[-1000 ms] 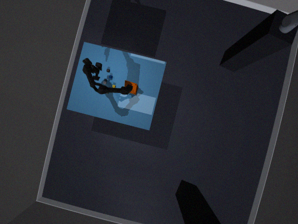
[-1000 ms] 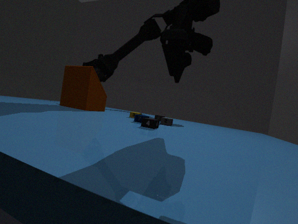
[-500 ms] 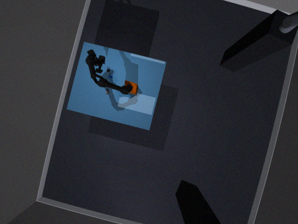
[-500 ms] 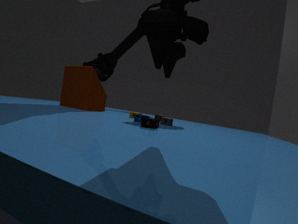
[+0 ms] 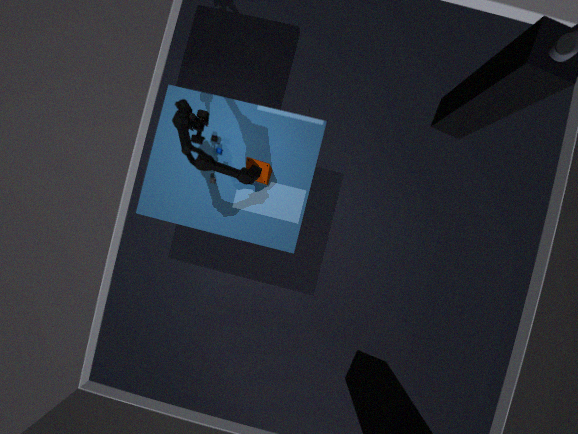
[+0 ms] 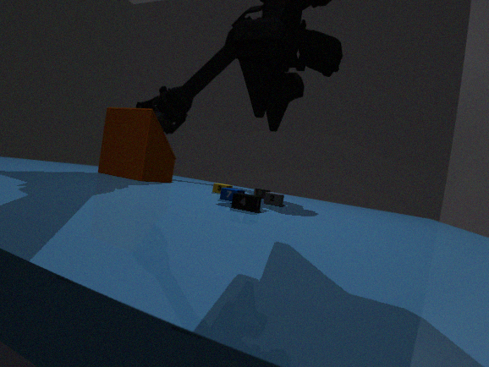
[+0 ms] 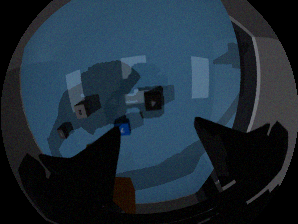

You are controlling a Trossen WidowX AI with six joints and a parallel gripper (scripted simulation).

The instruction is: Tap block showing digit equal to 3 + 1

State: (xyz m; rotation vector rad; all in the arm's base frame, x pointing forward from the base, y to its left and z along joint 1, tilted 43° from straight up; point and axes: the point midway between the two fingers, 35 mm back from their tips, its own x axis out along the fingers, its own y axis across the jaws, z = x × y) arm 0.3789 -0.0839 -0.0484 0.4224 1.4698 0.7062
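Several small blocks lie in a tight group on the blue table top [image 6: 127,237]. In the exterior view a black block [image 6: 246,202] lies at the front; its digit looks like a 4 but is dim. A blue block [image 6: 229,194], a yellow block [image 6: 221,187], a dark grey block [image 6: 261,192] and a grey block [image 6: 275,199] lie around it. In the wrist view the black block [image 7: 153,102] and the blue block [image 7: 123,124] show beyond the fingers. My gripper [image 6: 271,120] [image 7: 158,126] [image 5: 198,131] is open and empty, high above the group.
The arm's orange base [image 6: 133,145] [image 5: 261,170] stands on the table left of the blocks. The table's front edge runs along the lower left of the exterior view. Two dark tall boxes [image 5: 500,80] [image 5: 380,395] stand on the floor far from the table.
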